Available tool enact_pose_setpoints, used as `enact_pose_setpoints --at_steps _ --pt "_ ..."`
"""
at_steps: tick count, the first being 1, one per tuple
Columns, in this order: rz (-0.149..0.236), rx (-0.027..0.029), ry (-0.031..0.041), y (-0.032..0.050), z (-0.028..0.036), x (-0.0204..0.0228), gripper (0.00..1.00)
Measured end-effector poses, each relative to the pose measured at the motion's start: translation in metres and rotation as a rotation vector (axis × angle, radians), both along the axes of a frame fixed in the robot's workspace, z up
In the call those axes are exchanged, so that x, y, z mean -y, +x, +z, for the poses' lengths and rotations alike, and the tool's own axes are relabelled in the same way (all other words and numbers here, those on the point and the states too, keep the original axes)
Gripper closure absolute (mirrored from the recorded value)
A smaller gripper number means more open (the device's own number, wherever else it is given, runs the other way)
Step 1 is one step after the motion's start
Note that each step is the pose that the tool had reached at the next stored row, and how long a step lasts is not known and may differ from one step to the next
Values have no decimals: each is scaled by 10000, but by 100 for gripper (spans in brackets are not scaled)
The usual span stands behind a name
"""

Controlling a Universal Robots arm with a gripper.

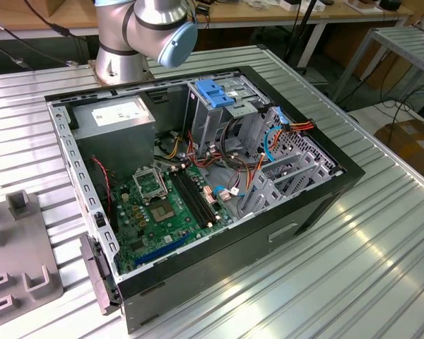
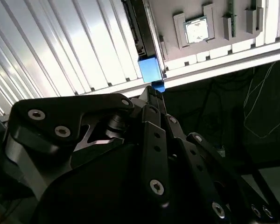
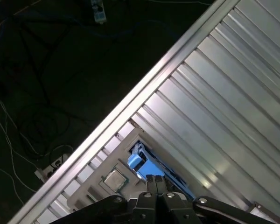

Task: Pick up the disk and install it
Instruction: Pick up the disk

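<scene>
- At the desk's point(image 3: 224, 102) edge, the disk point(image 3: 142, 164) stands on its thin side in a slot of a grey holder point(image 2: 196, 51), beside a silver chip point(image 2: 196, 30).
- I see the jaws drawn together, fingertips point(image 3: 150, 181) with barely a seam between them, some way above the disk's blue bracket end; they do not pinch it.
- From that near blue end, the disk's long axis runs straight away from the jaws, parallel to the desk's ribs.
- On the exterior view's right, the open computer case point(image 1: 233, 275) and its drive cage point(image 1: 219, 106) sit well apart from the holder.
</scene>
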State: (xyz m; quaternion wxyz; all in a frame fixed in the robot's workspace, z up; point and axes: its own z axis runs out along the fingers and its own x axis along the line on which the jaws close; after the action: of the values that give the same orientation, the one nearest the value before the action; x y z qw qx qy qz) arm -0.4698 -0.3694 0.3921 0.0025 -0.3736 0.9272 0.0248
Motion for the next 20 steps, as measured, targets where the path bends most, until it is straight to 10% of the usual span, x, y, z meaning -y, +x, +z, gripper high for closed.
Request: enact_pose_setpoints --at_steps 20 --pt "3442 0 0 0 -1 0 89"
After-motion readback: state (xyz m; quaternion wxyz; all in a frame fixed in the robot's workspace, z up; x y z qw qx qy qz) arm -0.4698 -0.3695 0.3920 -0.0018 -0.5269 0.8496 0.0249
